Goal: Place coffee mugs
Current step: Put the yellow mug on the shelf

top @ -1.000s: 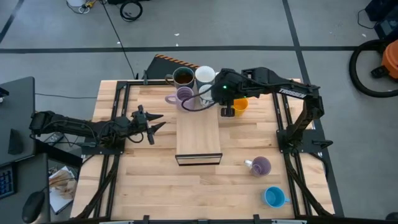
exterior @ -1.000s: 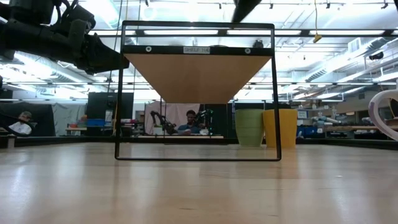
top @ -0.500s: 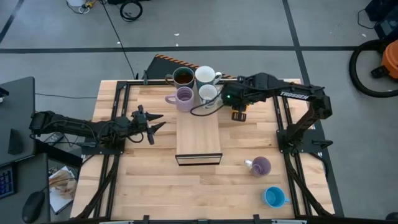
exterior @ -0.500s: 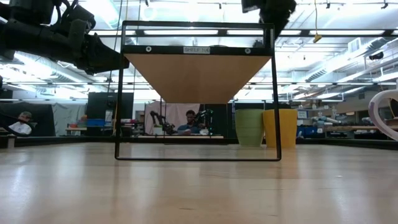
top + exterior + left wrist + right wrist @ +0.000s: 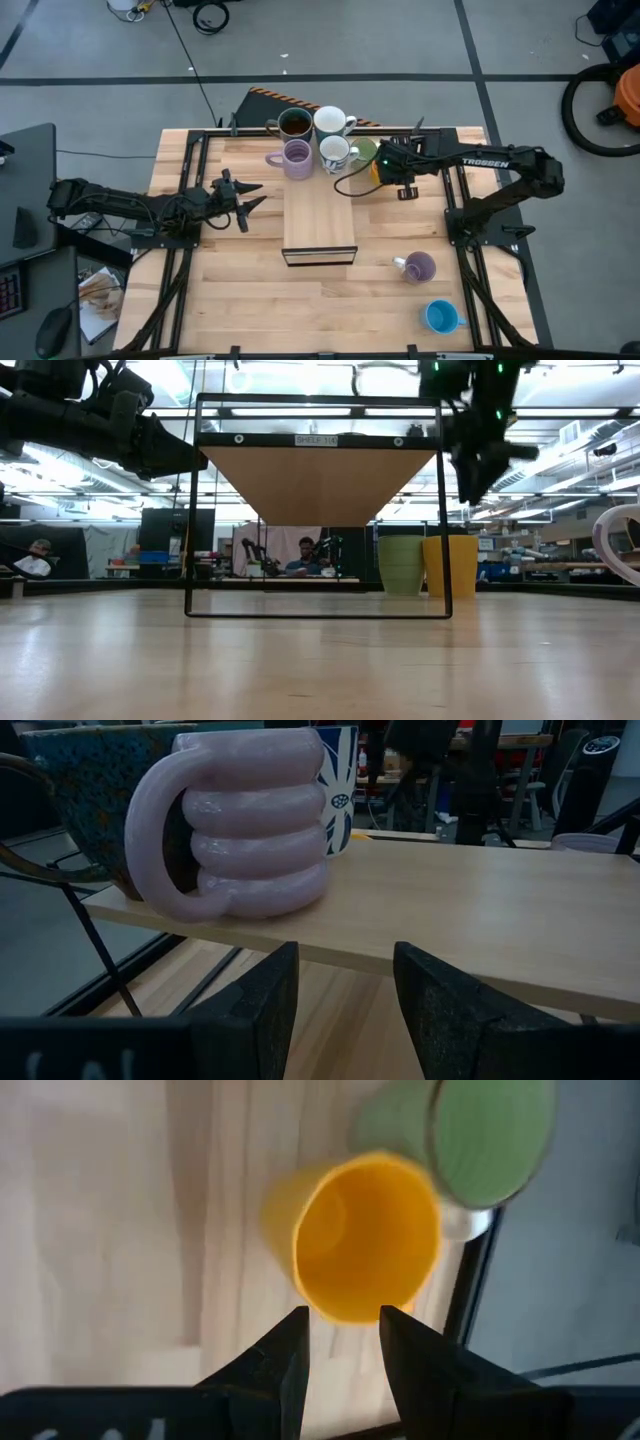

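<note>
Orange mug (image 5: 365,1240): on the table beside the green mug (image 5: 490,1135), near the shelf (image 5: 320,215). Right gripper (image 5: 340,1342): above orange mug, fingers apart, empty. Brown, white, lilac mugs: clustered on shelf's far end. Left gripper (image 5: 243,200): open, left of shelf.

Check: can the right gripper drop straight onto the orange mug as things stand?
Probably yes. The right gripper hangs above the orange mug with fingers open and nothing between. The green mug sits right beside it, so finger room on that side looks tight.
</note>
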